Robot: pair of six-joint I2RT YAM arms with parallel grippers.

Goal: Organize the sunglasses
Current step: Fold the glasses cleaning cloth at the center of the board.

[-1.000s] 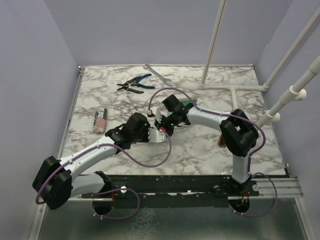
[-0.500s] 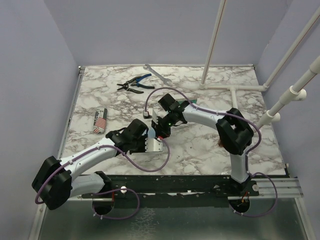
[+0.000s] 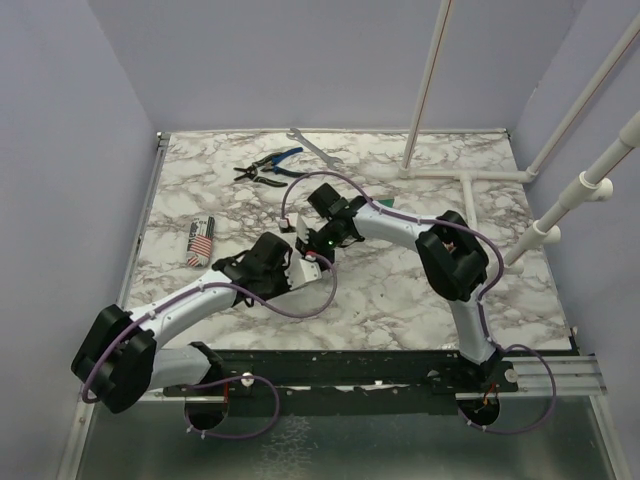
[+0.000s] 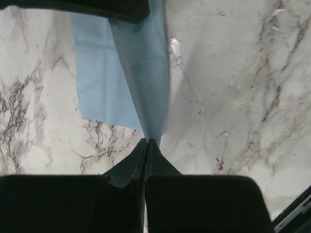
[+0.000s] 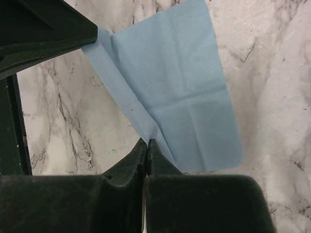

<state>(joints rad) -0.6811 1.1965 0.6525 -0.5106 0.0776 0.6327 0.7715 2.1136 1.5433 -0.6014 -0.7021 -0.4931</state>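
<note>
While the left hand (image 4: 146,141) is pinching the light blue cloth (image 4: 104,77) between fingertips pressed tightly together, the right hand (image 5: 147,141) is gripping the same cloth in the same way, its two fingers closed on a raised fold. The two hands are facing each other near the middle of the marble tabletop (image 3: 400,290), and a taut ridge of cloth is running from one to the other. In the right wrist view the rest of the cloth is spreading out to one side of that ridge and appears to be lying flat on the tabletop, with faint crease lines crossing it.

The sunglasses are not showing in any of the three views, so I cannot tell where they are lying.

Toward the far edge, blue-handled pliers (image 3: 270,165) are lying just beside a silver wrench (image 3: 313,148). A small object with a flag pattern (image 3: 201,240) is resting on the left side, well apart from the hands.
</note>
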